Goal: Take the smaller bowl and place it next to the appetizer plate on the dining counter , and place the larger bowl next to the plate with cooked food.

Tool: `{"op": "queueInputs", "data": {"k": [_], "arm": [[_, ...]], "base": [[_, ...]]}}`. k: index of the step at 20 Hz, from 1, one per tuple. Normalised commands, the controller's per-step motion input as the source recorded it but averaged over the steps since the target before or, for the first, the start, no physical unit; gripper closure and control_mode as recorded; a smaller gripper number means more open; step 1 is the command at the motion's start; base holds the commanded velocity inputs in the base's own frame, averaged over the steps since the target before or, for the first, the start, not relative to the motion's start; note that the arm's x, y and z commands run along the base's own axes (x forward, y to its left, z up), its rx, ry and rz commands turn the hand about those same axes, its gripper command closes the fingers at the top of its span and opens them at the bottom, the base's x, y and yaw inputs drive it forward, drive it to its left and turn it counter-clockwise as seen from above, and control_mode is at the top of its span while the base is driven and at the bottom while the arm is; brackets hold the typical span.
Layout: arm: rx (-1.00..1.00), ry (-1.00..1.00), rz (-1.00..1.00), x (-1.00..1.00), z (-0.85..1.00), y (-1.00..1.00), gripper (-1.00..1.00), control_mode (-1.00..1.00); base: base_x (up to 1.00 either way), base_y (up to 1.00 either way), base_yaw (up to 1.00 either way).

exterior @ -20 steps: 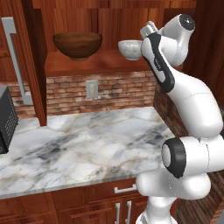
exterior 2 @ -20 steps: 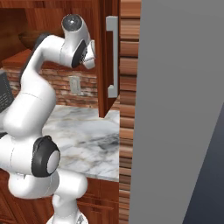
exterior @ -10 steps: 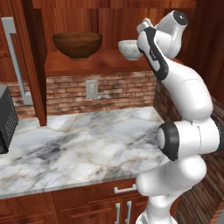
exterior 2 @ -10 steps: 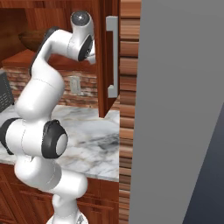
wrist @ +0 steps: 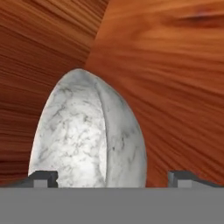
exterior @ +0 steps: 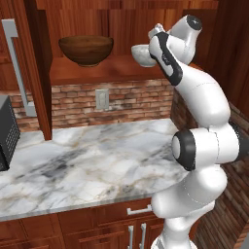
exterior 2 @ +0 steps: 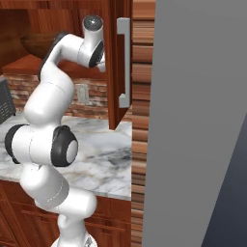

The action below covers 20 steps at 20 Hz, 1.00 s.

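We see the smaller bowl (wrist: pixel 89 131) right in front of the gripper (wrist: pixel 113 177), its rim between the two fingertips (wrist: pixel 43 177), which stand wide apart and grip nothing; whether they touch it, we cannot tell. It sits on the wooden shelf (exterior: pixel 97 73) inside the wall cabinet. We count two bowls there: this one (exterior: pixel 144 55) and the larger bowl (exterior: pixel 86 49), well apart to its left.

a home kitchen: a marble counter (exterior: pixel 87 160) over reddish wood cabinets (exterior: pixel 97 228), a brick backsplash (exterior: pixel 126 99) with a wall outlet (exterior: pixel 101 99), and bowls on a wooden shelf (exterior: pixel 104 73).
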Motion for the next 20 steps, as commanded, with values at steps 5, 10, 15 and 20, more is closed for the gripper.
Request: {"op": "queueInputs", "data": {"k": [5, 10, 15, 20], "arm": [[0.01, 0.00, 0.00, 0.07, -0.47, 0.34, 1.00, -1.00], [0.00, 0.00, 0.00, 0.01, -0.42, 0.08, 1.00, -1.00], [0.02, -0.17, -0.13, -0.81, 0.04, 0.01, 1.00, -1.00], [-0.02, -0.31, -0.06, -1.00, 0.59, 0.28, 1.00, -1.00]], "base": [[0.00, 0.00, 0.00], [0.00, 0.00, 0.00], [0.00, 0.00, 0.00], [0.00, 0.00, 0.00]]}}
